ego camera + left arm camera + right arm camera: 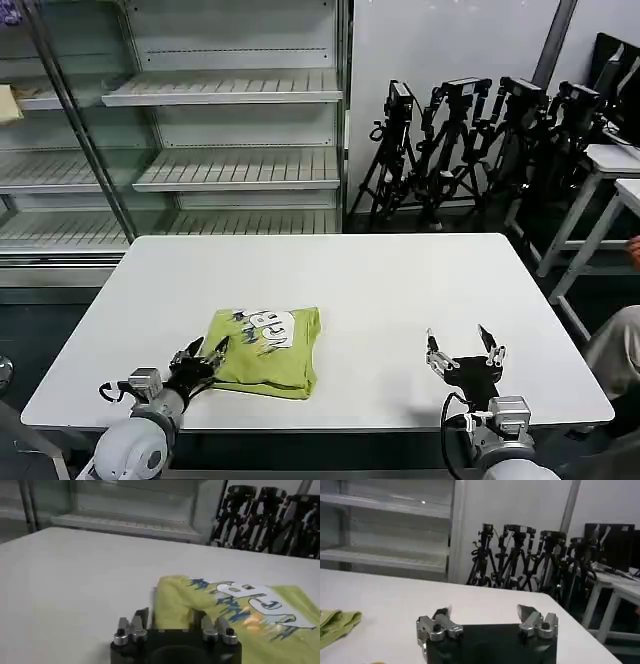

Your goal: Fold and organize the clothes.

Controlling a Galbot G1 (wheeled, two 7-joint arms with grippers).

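Observation:
The clothes are one lime yellow-green T-shirt (265, 352), folded into a small square with its white and blue print facing up, lying on the white table (380, 290) near the front edge. My left gripper (207, 352) is open at the shirt's left front corner. In the left wrist view the shirt (240, 610) has its near edge between the spread fingers of the left gripper (170, 616). My right gripper (465, 345) hovers open over bare table well to the right of the shirt, nothing between its fingers. In the right wrist view the right gripper (484, 612) shows, with a corner of the shirt (335, 622) far to one side.
Metal shelving (230, 90) stands behind the table on the left. A cluster of black tripods (480, 140) is behind it on the right. Small white side tables (610, 160) stand at the right edge of the room.

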